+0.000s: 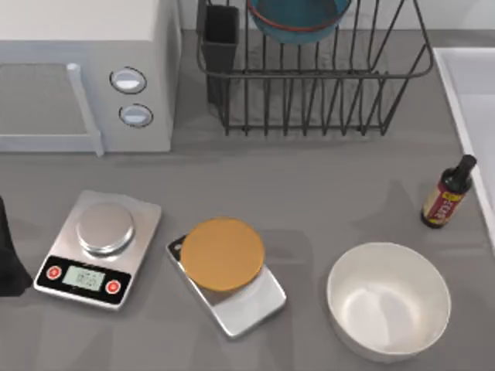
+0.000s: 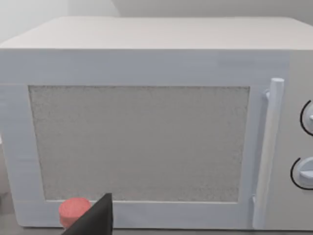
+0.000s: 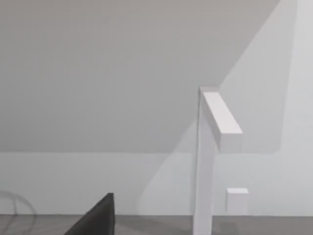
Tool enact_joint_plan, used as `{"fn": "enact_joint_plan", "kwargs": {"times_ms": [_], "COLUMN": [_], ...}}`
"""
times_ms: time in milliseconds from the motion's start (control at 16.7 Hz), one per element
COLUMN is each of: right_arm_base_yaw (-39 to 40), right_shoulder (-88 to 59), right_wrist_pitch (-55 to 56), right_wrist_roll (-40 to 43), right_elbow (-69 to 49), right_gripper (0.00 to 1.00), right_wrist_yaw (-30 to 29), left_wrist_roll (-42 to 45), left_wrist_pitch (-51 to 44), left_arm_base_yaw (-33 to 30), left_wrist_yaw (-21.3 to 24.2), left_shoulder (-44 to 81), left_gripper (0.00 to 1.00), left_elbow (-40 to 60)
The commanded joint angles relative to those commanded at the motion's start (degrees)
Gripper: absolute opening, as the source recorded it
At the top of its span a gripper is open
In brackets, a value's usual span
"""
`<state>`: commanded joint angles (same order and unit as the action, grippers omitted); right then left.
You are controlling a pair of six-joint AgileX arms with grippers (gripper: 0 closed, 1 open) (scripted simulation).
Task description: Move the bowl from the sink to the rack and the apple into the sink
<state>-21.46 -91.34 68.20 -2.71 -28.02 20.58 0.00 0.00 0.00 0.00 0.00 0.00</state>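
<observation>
You see the bowl [image 1: 298, 19] sitting in the rack [image 1: 313, 77], left of the sink [image 1: 468, 100]; jaw states you cannot tell.

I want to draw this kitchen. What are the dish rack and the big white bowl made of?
The rack looks like thin metal wire with a black coating: slim dark bars you can see through. The white bowl looks like glazed ceramic, or maybe plastic: smooth, plain white, with soft shine inside. It is a rendered scene, so both are guesses from looks.
</observation>
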Motion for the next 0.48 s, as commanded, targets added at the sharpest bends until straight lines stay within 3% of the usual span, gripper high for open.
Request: {"fn": "enact_joint_plan", "kwargs": {"times_ms": [480], "right_arm_base_yaw": [6.9], "right_shoulder": [39.7], "right_wrist_pitch": [-30.6], "right_wrist_roll": [-1.0], "right_elbow": [6.6], "right_gripper": [1.0], "right_wrist_yaw": [-9.1], "left_wrist_roll": [0.0], "left_wrist_pitch": [0.0], "left_arm_base_yaw": [0.0], "left_wrist_yaw": [0.0], "left_shoulder": [0.0], "left_gripper": [1.0], "left_elbow": [0.0]}}
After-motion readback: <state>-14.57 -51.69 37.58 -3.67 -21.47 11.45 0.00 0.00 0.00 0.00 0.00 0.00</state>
